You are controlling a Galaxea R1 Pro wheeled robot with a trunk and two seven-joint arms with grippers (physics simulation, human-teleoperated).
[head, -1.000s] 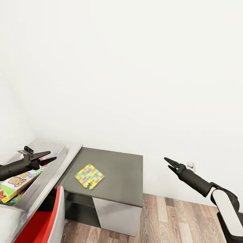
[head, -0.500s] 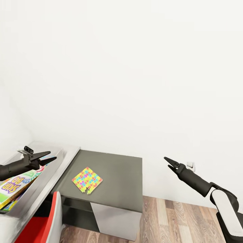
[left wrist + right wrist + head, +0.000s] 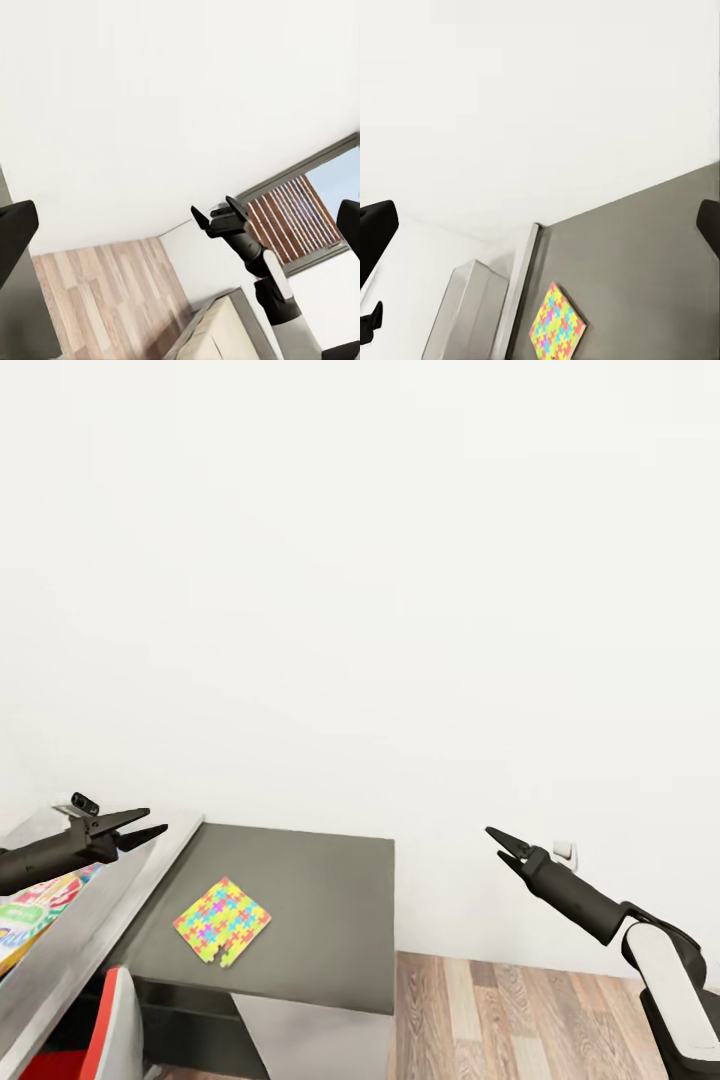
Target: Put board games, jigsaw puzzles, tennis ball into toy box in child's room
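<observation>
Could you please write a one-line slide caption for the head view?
Both open black grippers, left and right, hover while a multicoloured jigsaw puzzle sheet lies on the low dark grey cabinet.

right gripper (image 3: pixel 214 217) fingers apart, before white wall; wood floor (image 3: pixel 105 292), window (image 3: pixel 300 210).

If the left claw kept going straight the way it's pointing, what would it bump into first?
Probably the right claw: the left wrist view looks along the left claw and shows it nearly dead ahead across open air, with the white wall behind. Depth is hard to judge, so it might pass beside it.
</observation>
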